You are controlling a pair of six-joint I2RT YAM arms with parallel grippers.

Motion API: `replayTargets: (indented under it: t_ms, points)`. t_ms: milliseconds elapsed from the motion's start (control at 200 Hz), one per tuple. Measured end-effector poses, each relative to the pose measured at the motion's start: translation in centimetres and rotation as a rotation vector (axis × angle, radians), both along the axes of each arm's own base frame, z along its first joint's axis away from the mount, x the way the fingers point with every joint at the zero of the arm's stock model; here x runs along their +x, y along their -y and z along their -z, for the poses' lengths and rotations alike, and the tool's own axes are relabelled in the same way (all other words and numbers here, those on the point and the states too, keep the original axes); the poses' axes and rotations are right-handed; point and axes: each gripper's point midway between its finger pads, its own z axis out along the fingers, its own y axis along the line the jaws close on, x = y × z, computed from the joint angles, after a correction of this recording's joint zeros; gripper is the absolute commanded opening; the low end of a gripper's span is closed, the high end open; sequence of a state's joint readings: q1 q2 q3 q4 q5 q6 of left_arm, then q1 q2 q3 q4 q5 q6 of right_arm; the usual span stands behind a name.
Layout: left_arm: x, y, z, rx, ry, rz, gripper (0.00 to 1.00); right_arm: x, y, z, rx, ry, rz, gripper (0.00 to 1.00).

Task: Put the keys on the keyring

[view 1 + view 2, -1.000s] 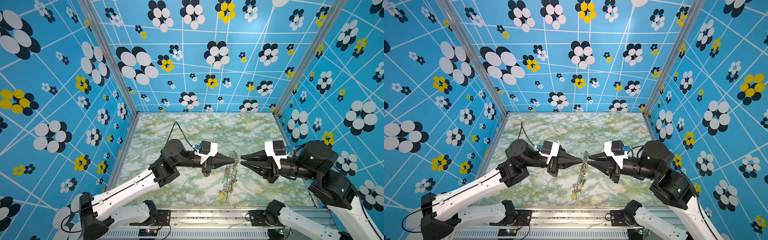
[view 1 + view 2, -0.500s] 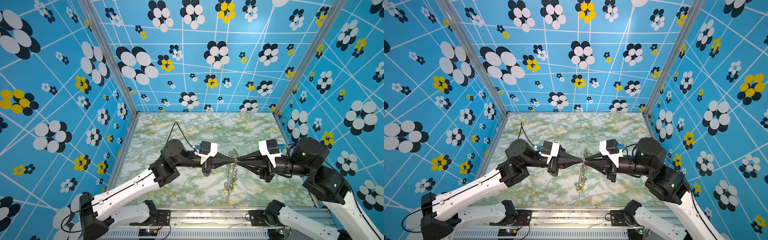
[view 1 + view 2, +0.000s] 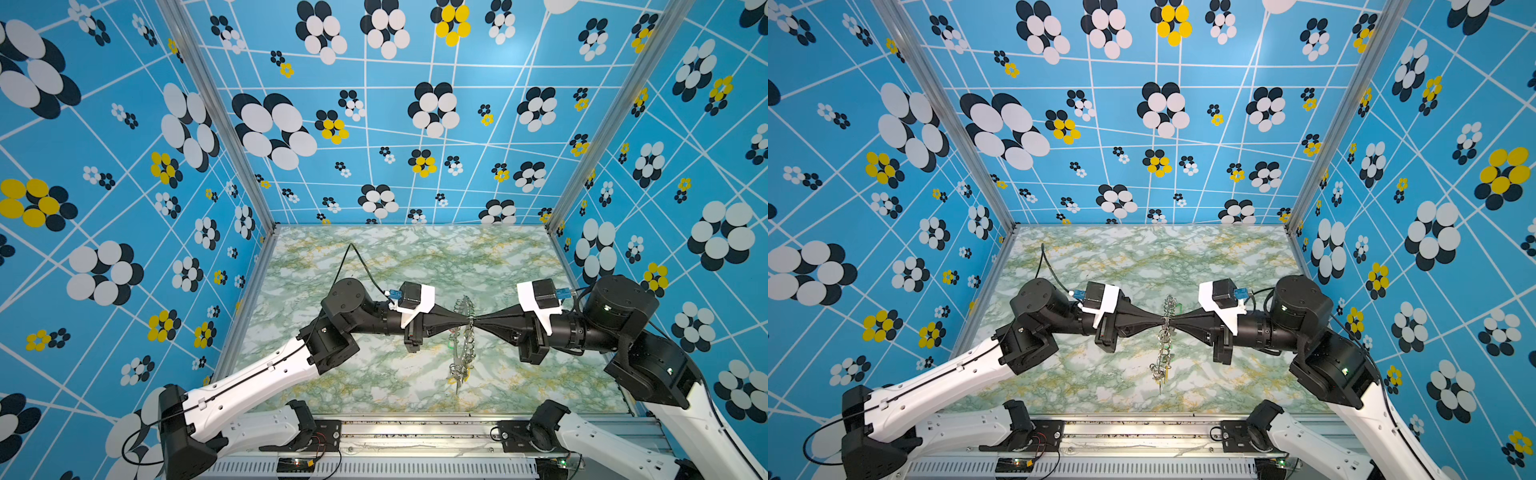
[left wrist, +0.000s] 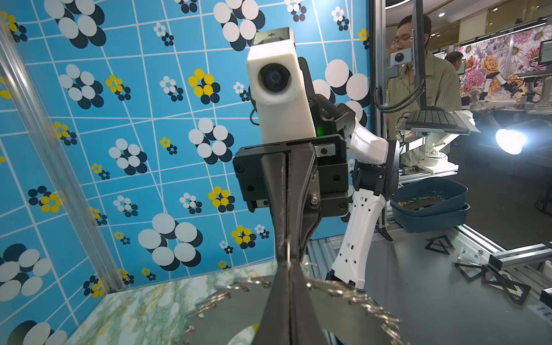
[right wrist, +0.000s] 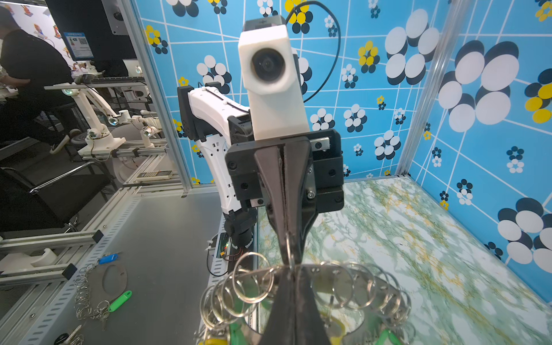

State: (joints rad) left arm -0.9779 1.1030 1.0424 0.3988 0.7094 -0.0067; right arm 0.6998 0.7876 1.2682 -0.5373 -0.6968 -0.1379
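Observation:
The keyring (image 3: 467,332) (image 3: 1167,336) hangs edge-on above the marble floor, a grey metal disc rimmed with wire loops and coloured tags. My left gripper (image 3: 468,321) (image 3: 1163,320) and right gripper (image 3: 474,321) (image 3: 1172,320) meet tip to tip at its upper rim. In the left wrist view the left gripper (image 4: 288,265) is shut on a wire loop over the disc (image 4: 233,313). The right gripper (image 5: 289,265) is shut on the same spot of the disc (image 5: 337,283). A yellow tag (image 3: 462,376) dangles at the low end. Small keys lie on the grey bench.
Patterned blue walls close the cell on three sides, and a black cable (image 3: 353,257) arcs behind the left arm. Outside the cell stand a dark blue bin (image 4: 430,206) and a grey bench with loose rings, a green tag (image 5: 119,301) and a blue tag (image 5: 109,258).
My right gripper has moved left to the keyring and shut on its rim, tip to tip with the left gripper. The left arm has stayed put, and the keyring now hangs straighter.

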Motion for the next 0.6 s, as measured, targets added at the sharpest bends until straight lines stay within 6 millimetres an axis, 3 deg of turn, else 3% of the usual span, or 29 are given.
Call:
replayTargets:
  t_ms: [75, 405, 600]
  points:
    - [0.1, 0.1, 0.2, 0.009, -0.009, -0.008, 0.00, 0.1, 0.1, 0.2, -0.008, -0.002, 0.009, 0.00]
    - [1.1, 0.3, 1.5, 0.099, -0.087, -0.067, 0.24, 0.9, 0.1, 2.3, -0.098, -0.049, 0.043, 0.00]
    - [1.2, -0.3, 1.6, 0.132, -0.116, -0.097, 0.31, 1.4, -0.1, 3.6, -0.149, -0.084, 0.052, 0.00]
